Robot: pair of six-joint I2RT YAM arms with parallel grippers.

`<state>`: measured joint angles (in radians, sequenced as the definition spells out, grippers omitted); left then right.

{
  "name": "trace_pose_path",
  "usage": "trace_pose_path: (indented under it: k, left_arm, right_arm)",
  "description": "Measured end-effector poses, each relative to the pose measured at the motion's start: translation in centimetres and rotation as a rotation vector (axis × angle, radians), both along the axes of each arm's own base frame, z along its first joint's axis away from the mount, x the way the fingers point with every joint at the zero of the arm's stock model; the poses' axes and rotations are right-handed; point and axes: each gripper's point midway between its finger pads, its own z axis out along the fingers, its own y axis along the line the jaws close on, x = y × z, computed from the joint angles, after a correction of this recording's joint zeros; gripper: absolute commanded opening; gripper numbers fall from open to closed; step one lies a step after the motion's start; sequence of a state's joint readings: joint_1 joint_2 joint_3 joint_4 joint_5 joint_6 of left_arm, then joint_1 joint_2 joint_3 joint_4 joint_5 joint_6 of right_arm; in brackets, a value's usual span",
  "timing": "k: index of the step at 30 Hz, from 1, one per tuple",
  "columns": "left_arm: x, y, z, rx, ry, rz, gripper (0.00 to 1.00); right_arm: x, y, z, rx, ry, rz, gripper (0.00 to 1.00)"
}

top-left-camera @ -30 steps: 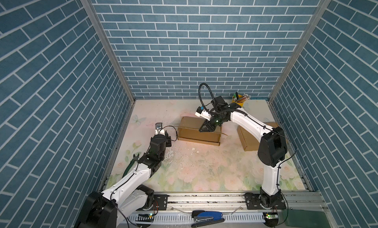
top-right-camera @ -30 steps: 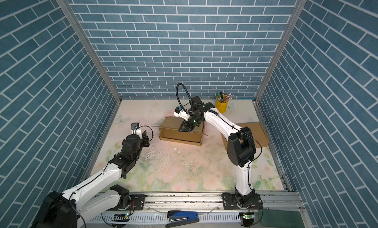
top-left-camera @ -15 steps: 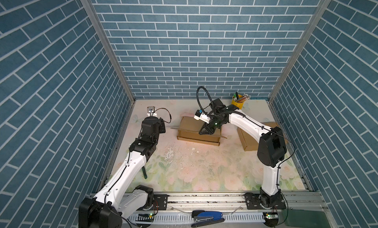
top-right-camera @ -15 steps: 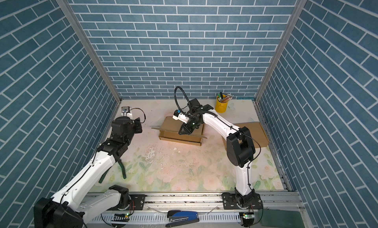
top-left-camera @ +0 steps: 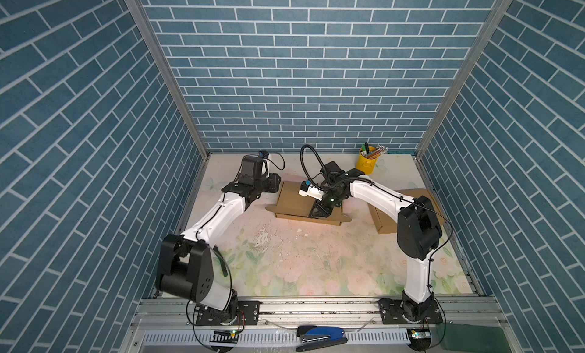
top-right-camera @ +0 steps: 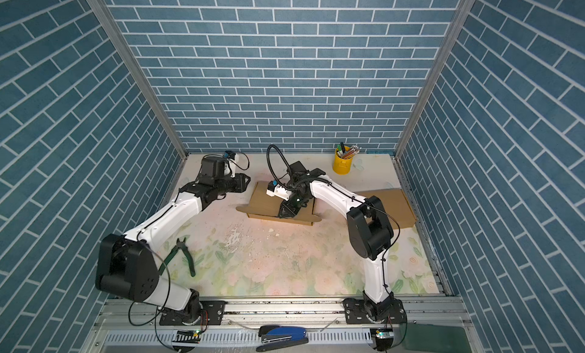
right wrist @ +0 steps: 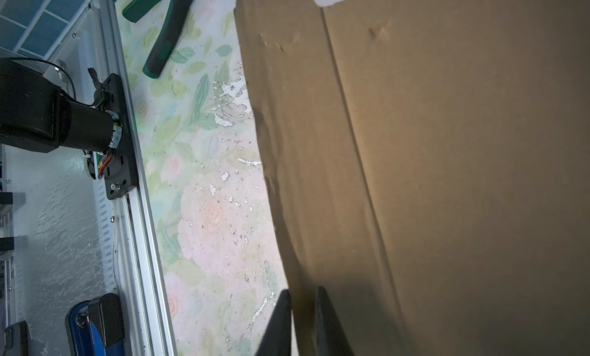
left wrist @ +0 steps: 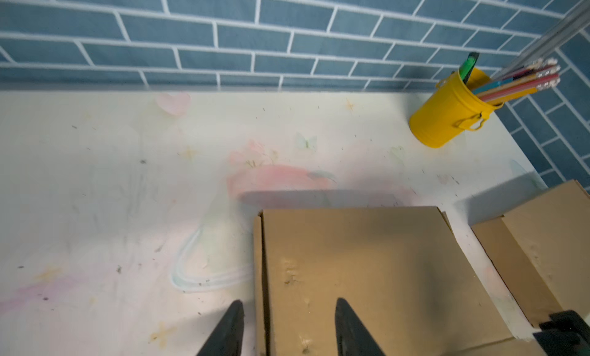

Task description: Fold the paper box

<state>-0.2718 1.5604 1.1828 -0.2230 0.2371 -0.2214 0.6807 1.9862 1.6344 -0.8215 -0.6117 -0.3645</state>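
The paper box (top-left-camera: 294, 199) is brown cardboard lying flat and low at the back middle of the mat, with small flaps sticking out at both front corners. My left gripper (top-left-camera: 276, 186) is at the box's left end. In the left wrist view it (left wrist: 289, 325) is open, one finger over the mat and the other over the box top (left wrist: 367, 268), straddling the left edge. My right gripper (top-left-camera: 316, 212) reaches down to the box's front edge. In the right wrist view it (right wrist: 303, 322) is nearly closed, with the front strip of cardboard (right wrist: 303, 147) between its fingers.
A second flat piece of cardboard (top-left-camera: 408, 209) lies to the right, under the right arm. A yellow cup of pencils (top-left-camera: 368, 163) stands at the back right. Green pliers (top-right-camera: 183, 256) lie front left, a blue stapler (top-left-camera: 321, 334) on the front rail.
The left arm has swung from the front left of the mat back to the box's left end, and its jaws have opened. The right gripper has stayed on the front edge, closing slightly.
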Motion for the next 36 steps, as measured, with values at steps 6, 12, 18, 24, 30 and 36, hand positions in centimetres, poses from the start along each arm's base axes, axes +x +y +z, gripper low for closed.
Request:
trace_pose_path:
  k: [6, 12, 18, 24, 30, 36]
  left_arm:
    - [-0.4, -1.5, -5.0, -0.004, 0.147, -0.041, 0.48]
    - [-1.1, -2.2, -7.2, -0.017, 0.195, -0.053, 0.42]
    - [-2.0, -2.3, -9.9, -0.026, 0.239, -0.048, 0.37]
    - [-2.3, -2.2, -11.0, -0.037, 0.246, -0.035, 0.37]
    - [-2.5, -2.1, -10.6, -0.035, 0.247, -0.030, 0.40]
    - [-2.1, -2.1, -8.7, -0.045, 0.211, -0.028, 0.49]
  right_arm:
    - [-0.4, -0.3, -1.4, -0.022, 0.003, 0.000, 0.21]
    - [-0.3, -0.3, -2.1, -0.022, -0.003, -0.005, 0.28]
    - [-0.2, -0.2, -2.9, -0.016, -0.002, -0.021, 0.37]
    - [-0.2, -0.2, -4.3, -0.024, 0.016, -0.038, 0.45]
    - [0.4, 0.0, -4.0, -0.005, 0.006, -0.074, 0.47]
    - [2.6, -2.0, -1.8, 0.073, -0.037, -0.230, 0.47]
